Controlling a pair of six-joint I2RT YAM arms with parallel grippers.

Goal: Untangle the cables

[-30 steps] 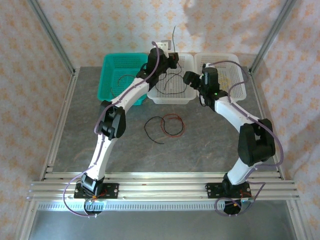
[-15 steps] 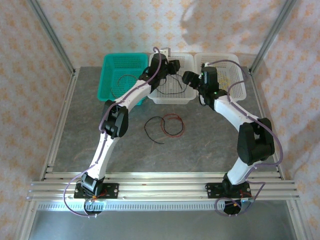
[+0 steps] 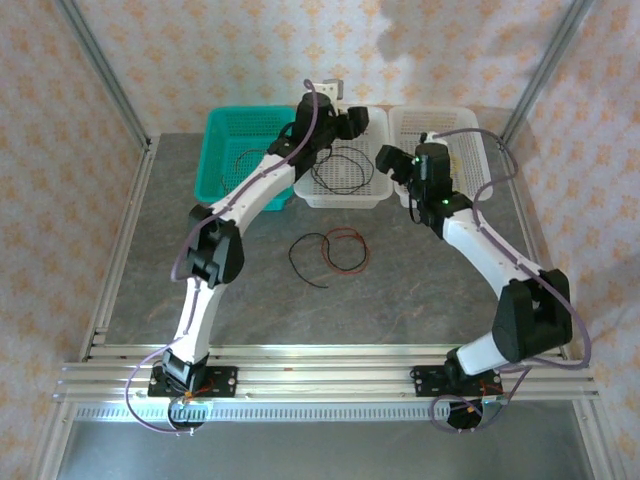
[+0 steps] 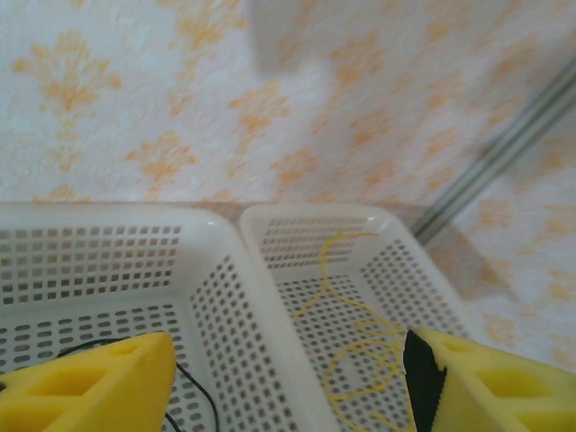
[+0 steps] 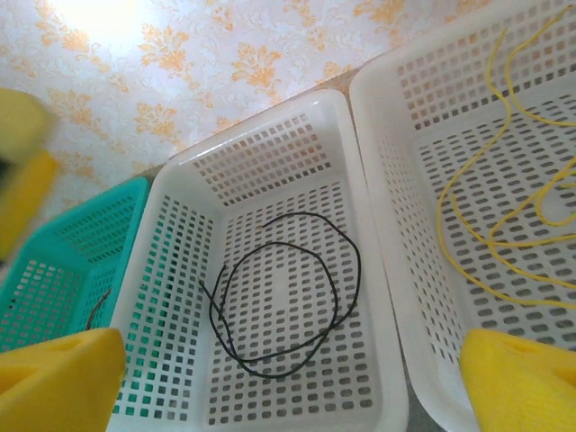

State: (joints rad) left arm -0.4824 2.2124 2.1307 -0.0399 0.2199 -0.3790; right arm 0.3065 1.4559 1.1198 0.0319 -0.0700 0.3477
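A black cable (image 5: 288, 297) lies as a loose double loop on the floor of the middle white basket (image 5: 270, 144), touching neither gripper. It shows as the black cable (image 3: 340, 170) in the top view. A yellow cable (image 4: 360, 351) lies coiled in the right white basket (image 4: 378, 225). A red and a black cable (image 3: 332, 250) lie looped together on the table. My left gripper (image 3: 358, 120) hangs open over the middle basket's far rim, its yellow fingers (image 4: 90, 387) wide apart. My right gripper (image 3: 385, 158) is open above that basket's right side, nothing between its fingers (image 5: 522, 382).
A teal basket (image 3: 240, 130) at the back left holds a thin dark cable (image 3: 245, 160). The three baskets stand in a row against the back wall. Metal frame posts stand at the table's corners, and open grey tabletop (image 3: 420, 290) surrounds the looped cables.
The black cable that hung from my left gripper now lies loose in the middle basket. The left gripper has dipped and lifted off it. My right arm has swung out to the right.
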